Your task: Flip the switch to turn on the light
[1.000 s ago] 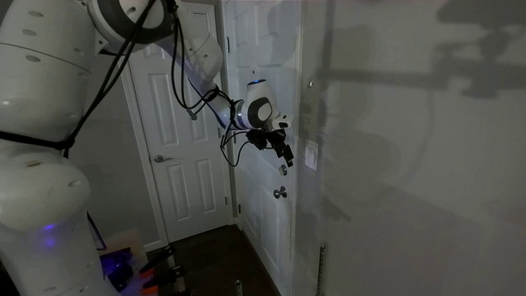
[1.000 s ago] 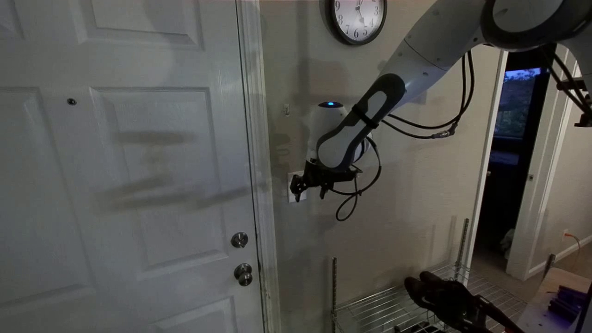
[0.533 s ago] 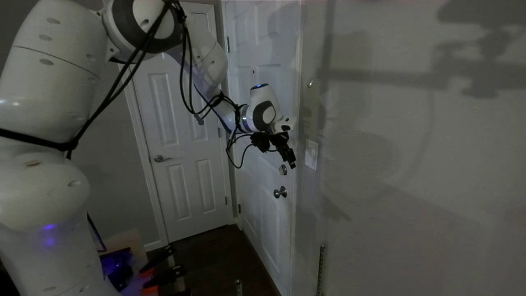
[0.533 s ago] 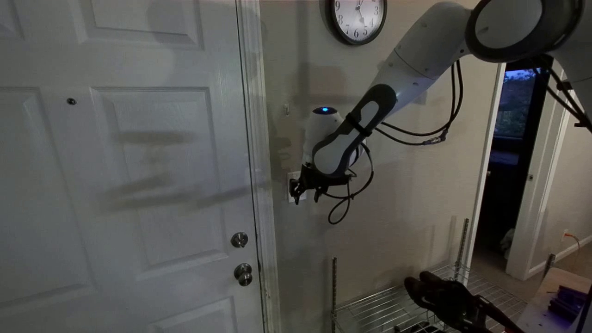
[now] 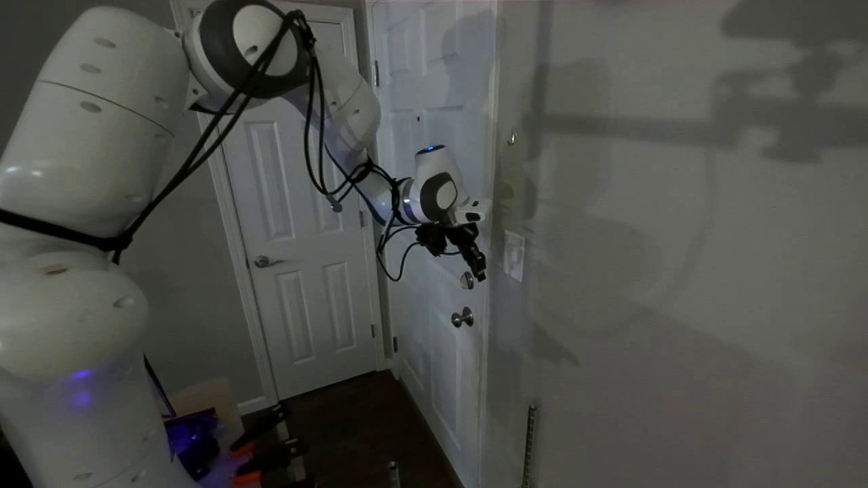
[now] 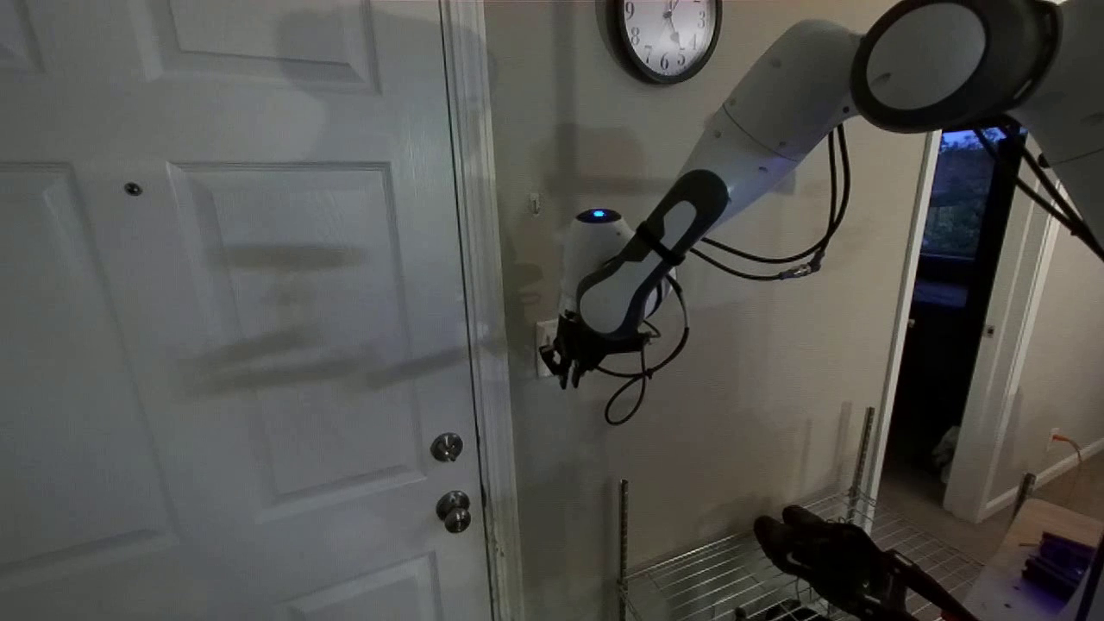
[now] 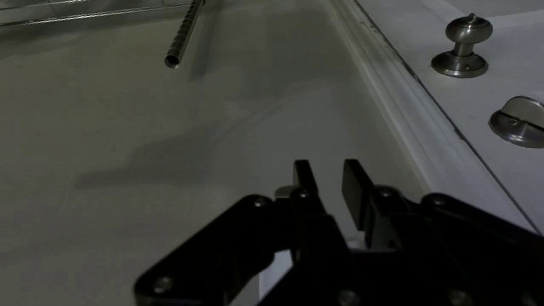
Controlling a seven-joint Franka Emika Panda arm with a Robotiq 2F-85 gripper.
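The switch [image 5: 513, 255] is a white upright wall plate beside the door frame. In an exterior view my gripper [image 5: 480, 277] points downward just left of it, with a strip of wall visible between them. From another angle the black fingers cover part of the switch [image 6: 545, 335], and my gripper [image 6: 567, 384] hangs in front of its lower half. In the wrist view my gripper [image 7: 326, 165] is partly open, a narrow gap between its pads and nothing in it. A bit of the white switch [image 7: 276, 267] shows through the finger linkage; its lever is hidden.
The white door [image 6: 302, 302] with a knob [image 6: 454, 511] and deadbolt [image 6: 447, 447] is left of the switch. A small hook [image 5: 512, 138] and a clock [image 6: 668, 39] are higher on the wall. Below stands a wire shelf [image 6: 690, 569] with a metal post [image 7: 180, 42].
The fingers have come closer together, from wide to a narrow gap. The arm has reached forward and sunk slightly, bringing the gripper lower in front of the plate.
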